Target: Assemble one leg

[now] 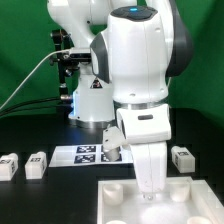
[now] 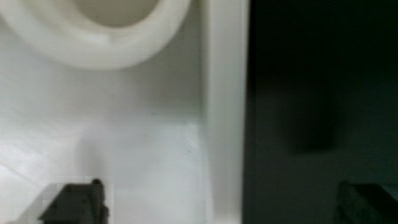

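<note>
Two small white legs with square markers lie at the exterior view's left: one [image 1: 8, 167] and another [image 1: 37, 163]. A third leg [image 1: 182, 157] lies at the right. The large white tray-like piece [image 1: 185, 205] with round corner sockets sits at the front. My gripper [image 1: 150, 193] hangs straight down over the tray's top. In the wrist view my gripper [image 2: 219, 205] is open and empty. One dark fingertip [image 2: 75, 203] is over the tray [image 2: 107, 130]. The other is over the black table beyond the tray's edge. A round socket [image 2: 125, 25] lies ahead.
The marker board [image 1: 82, 153] lies on the black table behind the tray. The robot's white base and cables stand behind it against a green backdrop. The arm's body hides part of the table's middle.
</note>
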Robot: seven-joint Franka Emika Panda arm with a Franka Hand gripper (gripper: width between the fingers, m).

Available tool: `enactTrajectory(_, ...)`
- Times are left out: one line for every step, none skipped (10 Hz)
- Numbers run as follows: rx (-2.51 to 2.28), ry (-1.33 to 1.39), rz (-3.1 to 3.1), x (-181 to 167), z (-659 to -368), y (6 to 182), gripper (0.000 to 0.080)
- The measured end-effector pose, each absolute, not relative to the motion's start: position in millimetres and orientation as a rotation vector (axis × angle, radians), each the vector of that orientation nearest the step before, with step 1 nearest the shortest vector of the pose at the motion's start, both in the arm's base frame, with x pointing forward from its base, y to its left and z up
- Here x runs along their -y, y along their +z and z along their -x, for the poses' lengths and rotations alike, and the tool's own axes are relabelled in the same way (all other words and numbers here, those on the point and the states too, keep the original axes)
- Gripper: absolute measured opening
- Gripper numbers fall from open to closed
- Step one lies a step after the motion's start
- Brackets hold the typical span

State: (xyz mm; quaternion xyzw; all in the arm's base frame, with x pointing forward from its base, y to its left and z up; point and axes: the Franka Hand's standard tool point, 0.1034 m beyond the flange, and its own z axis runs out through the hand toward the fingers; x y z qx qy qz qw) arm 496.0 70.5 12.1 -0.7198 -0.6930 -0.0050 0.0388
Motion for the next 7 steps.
enactTrajectory(2.125,-0.015,2.208,-70.4,-496.0,12.1,0.0644)
enactTrajectory(2.125,-0.015,2.208,-70.3,-496.0,12.1,0.0649)
enactTrajectory(2.124,-0.015,2.208,-70.2,-496.0,12.0,0.0649)
enactTrajectory(2.124,-0.015,2.208,-70.2,-496.0,12.0,0.0649)
enactTrajectory(2.124,-0.015,2.208,-70.1,-496.0,12.0,0.0649)
enactTrajectory(2.124,-0.015,2.208,-70.0,-496.0,12.0,0.0649)
enactTrajectory(2.121,-0.015,2.211,-70.0,-496.0,12.0,0.0649)
